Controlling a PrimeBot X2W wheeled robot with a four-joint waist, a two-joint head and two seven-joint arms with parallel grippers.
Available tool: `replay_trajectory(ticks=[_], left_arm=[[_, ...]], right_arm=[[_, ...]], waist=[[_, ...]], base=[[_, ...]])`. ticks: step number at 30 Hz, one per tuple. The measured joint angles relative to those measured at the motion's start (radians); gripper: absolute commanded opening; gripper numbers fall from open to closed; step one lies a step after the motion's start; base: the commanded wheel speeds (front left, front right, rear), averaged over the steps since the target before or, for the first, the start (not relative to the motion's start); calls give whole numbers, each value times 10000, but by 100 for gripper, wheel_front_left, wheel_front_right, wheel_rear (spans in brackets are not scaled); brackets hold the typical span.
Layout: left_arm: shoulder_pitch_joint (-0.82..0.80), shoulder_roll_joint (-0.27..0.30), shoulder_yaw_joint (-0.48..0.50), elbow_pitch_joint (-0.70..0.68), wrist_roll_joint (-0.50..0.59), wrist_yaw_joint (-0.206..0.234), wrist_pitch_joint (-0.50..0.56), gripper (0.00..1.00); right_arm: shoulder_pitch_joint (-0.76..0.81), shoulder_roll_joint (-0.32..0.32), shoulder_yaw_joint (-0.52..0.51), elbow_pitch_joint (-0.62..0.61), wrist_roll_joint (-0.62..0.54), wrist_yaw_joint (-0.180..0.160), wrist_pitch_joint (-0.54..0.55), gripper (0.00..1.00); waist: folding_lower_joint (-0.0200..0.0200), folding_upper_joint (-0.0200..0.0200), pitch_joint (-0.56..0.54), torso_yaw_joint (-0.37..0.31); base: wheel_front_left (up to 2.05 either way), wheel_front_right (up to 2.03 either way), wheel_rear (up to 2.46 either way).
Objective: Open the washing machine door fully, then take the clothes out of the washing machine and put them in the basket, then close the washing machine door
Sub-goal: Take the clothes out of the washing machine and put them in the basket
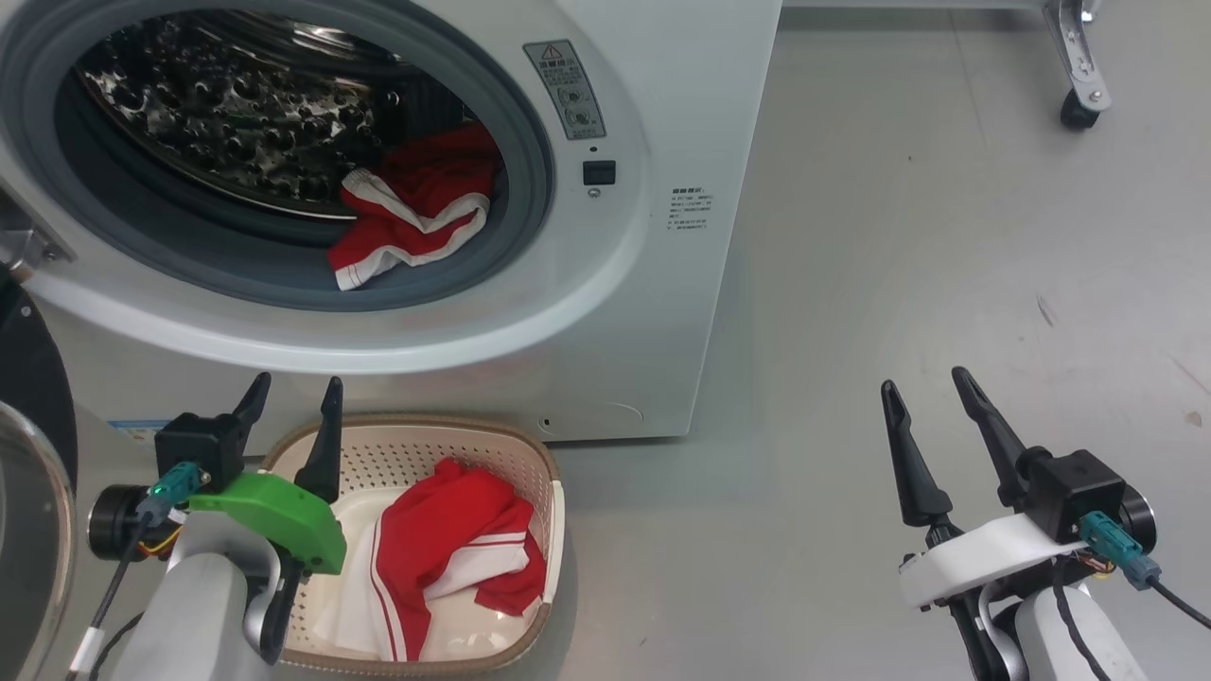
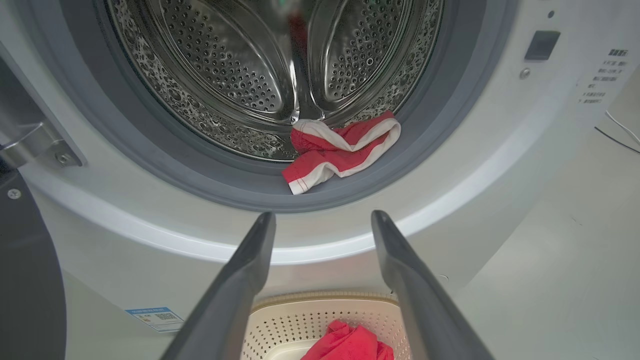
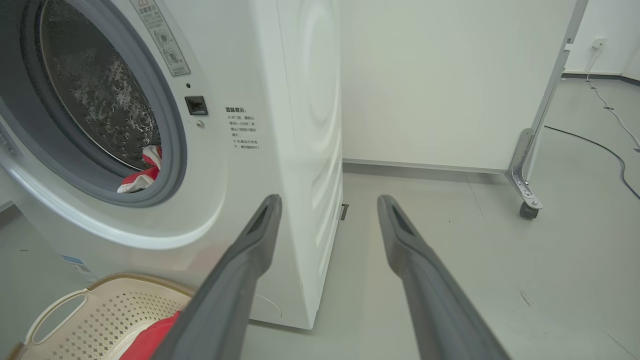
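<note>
The white washing machine [image 1: 653,312] stands with its door [image 1: 28,473] swung out at the far left edge. One red garment with white trim [image 1: 416,208] lies at the drum's lower front lip [image 2: 340,150] [image 3: 142,175]. The cream basket [image 1: 544,473] sits on the floor under the opening and holds a red and white garment [image 1: 454,558] [image 2: 347,345]. My left gripper [image 1: 293,397] is open and empty above the basket, its fingers pointing at the drum [image 2: 322,220]. My right gripper [image 1: 932,388] hangs open and empty over bare floor, to the right of the machine [image 3: 327,205].
Grey floor [image 1: 946,265] spreads to the right of the machine. A metal frame leg on a black caster [image 1: 1079,104] stands at the back right, and a dark cable [image 3: 600,150] trails across the floor near it. A white wall panel [image 3: 440,85] closes off the back.
</note>
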Motion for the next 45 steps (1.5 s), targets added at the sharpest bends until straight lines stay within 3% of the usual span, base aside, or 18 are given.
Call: replay_trajectory(ticks=[14,45], left_arm=[[1678,-79,230,-1858,29,0,-2,100],[2840,-209,456,-3453,188,-2,-2,100]], right_arm=[[854,-21,134,56,161,31,0,100],[855,-8,109,-288,180,31,0,100]], waist=[[0,0,-1186,234],[-1,0,-1135,99]], base=[[0,0,0],[0,0,0]])
